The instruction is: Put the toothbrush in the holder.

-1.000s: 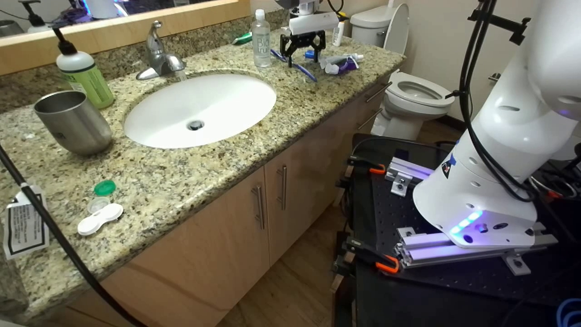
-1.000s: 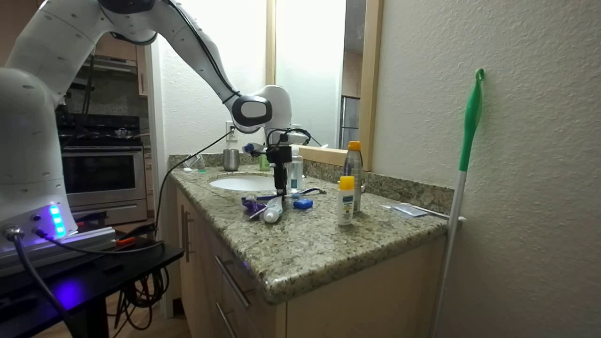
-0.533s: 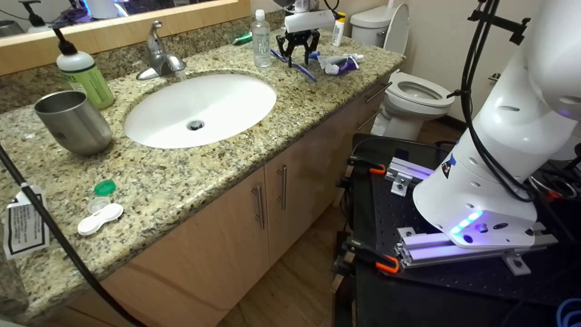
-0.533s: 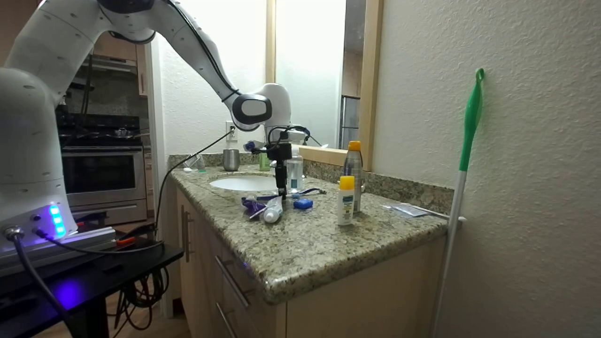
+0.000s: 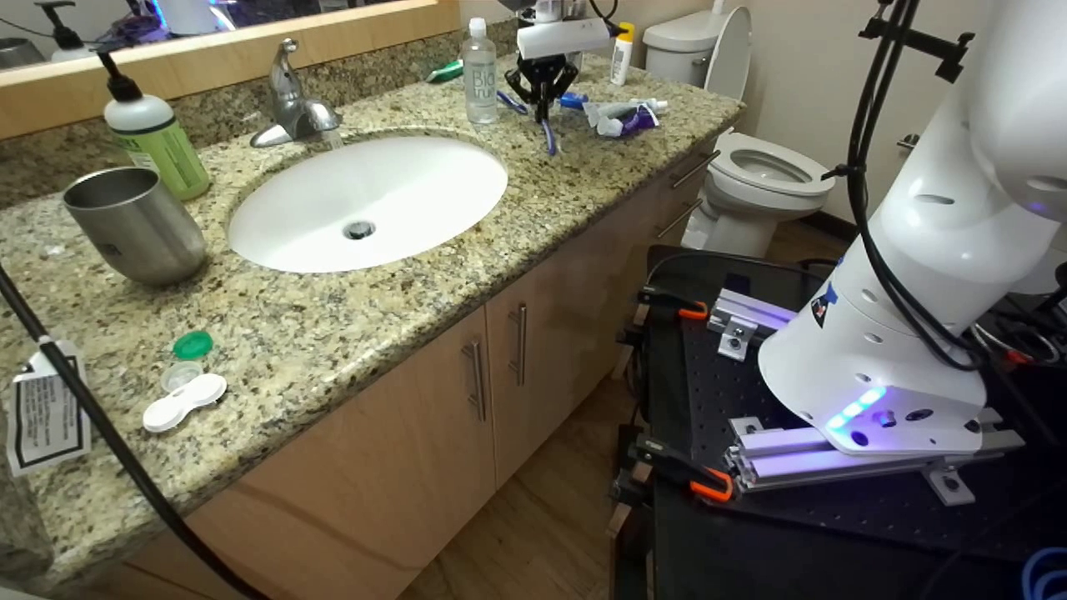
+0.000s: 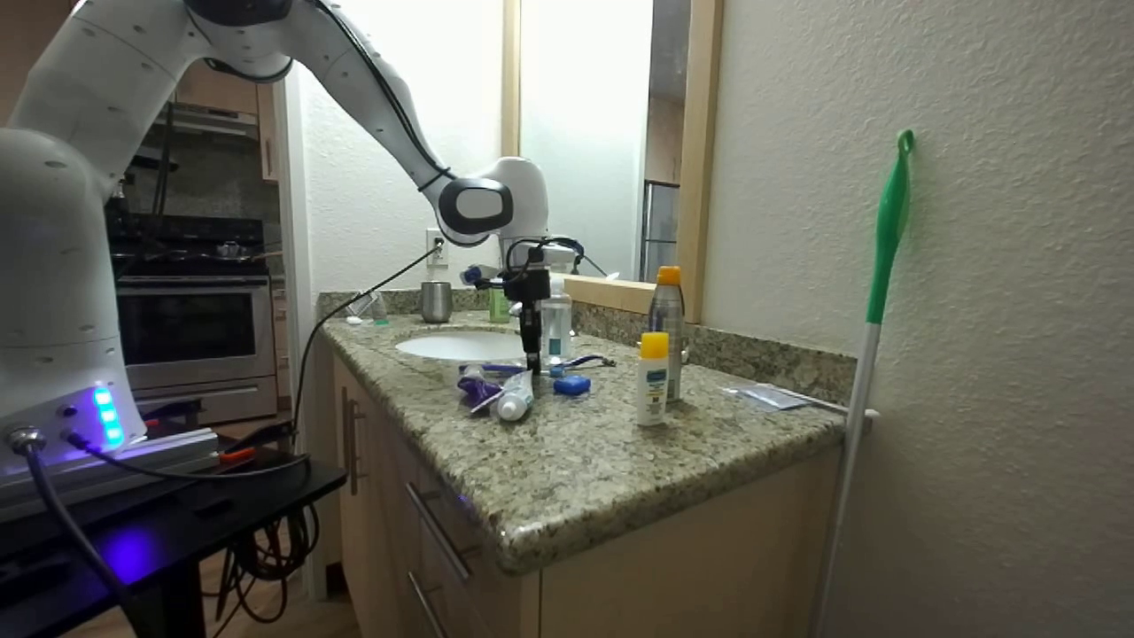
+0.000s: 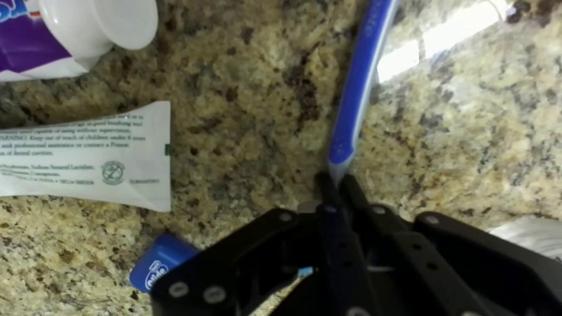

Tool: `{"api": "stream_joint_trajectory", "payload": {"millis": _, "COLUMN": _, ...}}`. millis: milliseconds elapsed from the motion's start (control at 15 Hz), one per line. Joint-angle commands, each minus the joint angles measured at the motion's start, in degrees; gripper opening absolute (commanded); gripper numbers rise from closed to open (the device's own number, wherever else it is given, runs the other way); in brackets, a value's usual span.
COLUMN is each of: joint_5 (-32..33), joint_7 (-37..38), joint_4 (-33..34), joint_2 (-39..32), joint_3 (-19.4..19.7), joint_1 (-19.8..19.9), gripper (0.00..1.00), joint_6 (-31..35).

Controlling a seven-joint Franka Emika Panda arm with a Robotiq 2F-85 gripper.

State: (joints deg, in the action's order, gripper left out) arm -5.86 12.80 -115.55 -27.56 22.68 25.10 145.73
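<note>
In the wrist view the toothbrush (image 7: 361, 87) has a blue handle with a pale edge. Its pale, narrowing neck enters between my gripper's fingertips (image 7: 337, 182), which are closed on it. In an exterior view the gripper (image 5: 542, 115) points down at the counter's far end, with the toothbrush handle (image 5: 548, 138) sticking out toward the near side, low over or on the stone. The brush's head is hidden behind the fingers. The holder, a grey metal tumbler (image 5: 146, 233), stands upright beyond the sink, well away from the gripper, and also shows as the tumbler (image 6: 436, 302).
Close to the gripper are a clear bottle (image 5: 480, 79), a white tube (image 7: 88, 160), a purple tube (image 5: 631, 121), a blue case (image 6: 571, 385) and a slim blue item (image 6: 592, 361). The sink (image 5: 367, 200) and faucet (image 5: 292, 104) lie toward the tumbler. A green soap bottle (image 5: 162, 146) stands behind it.
The gripper's fingers have come together from wide apart and now pinch the toothbrush. The handle's near end has swung left in an exterior view. The arm has shifted only slightly.
</note>
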Motion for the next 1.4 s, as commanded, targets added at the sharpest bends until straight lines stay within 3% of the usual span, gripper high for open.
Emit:
{"api": "stream_joint_trajectory", "payload": {"millis": 0, "joint_5": -2.8, "joint_7": -2.2, "joint_4": -0.5, "joint_2": 0.8, "joint_3": -1.5, "joint_1": 1.6, "gripper": 0.01, "joint_6": -1.0}}
{"api": "stream_joint_trajectory", "payload": {"millis": 267, "joint_5": -1.0, "joint_7": -2.5, "joint_4": -6.6, "joint_2": 7.7, "joint_3": 0.4, "joint_1": -0.6, "gripper": 0.02, "joint_6": 3.5}}
{"api": "stream_joint_trajectory", "payload": {"millis": 400, "joint_5": 4.3, "joint_7": -1.5, "joint_4": -12.9, "joint_2": 14.3, "joint_3": 3.5, "joint_1": -3.3, "gripper": 0.02, "joint_6": 7.2}}
{"api": "stream_joint_trajectory", "payload": {"millis": 533, "joint_5": 13.5, "joint_7": 1.2, "joint_4": -17.5, "joint_2": 19.6, "joint_3": 7.5, "joint_1": -6.2, "gripper": 0.02, "joint_6": 9.9}}
{"api": "stream_joint_trajectory", "payload": {"millis": 733, "joint_5": 29.7, "joint_7": 7.4, "joint_4": -22.2, "joint_2": 26.1, "joint_3": 18.7, "joint_1": -14.2, "gripper": 0.02, "joint_6": 16.8}}
{"api": "stream_joint_trajectory", "payload": {"millis": 867, "joint_5": 40.2, "joint_7": 13.1, "joint_4": -22.9, "joint_2": 29.8, "joint_3": 22.3, "joint_1": -15.8, "gripper": 0.02, "joint_6": 21.3}}
{"api": "stream_joint_trajectory", "payload": {"millis": 1000, "joint_5": 50.5, "joint_7": 19.7, "joint_4": -21.9, "joint_2": 33.8, "joint_3": 21.4, "joint_1": -14.4, "gripper": 0.02, "joint_6": 23.6}}
{"api": "stream_joint_trajectory", "payload": {"millis": 1333, "joint_5": 74.5, "joint_7": 38.3, "joint_4": -22.7, "joint_2": 48.7, "joint_3": 11.2, "joint_1": -10.0, "gripper": 0.02, "joint_6": 24.1}}
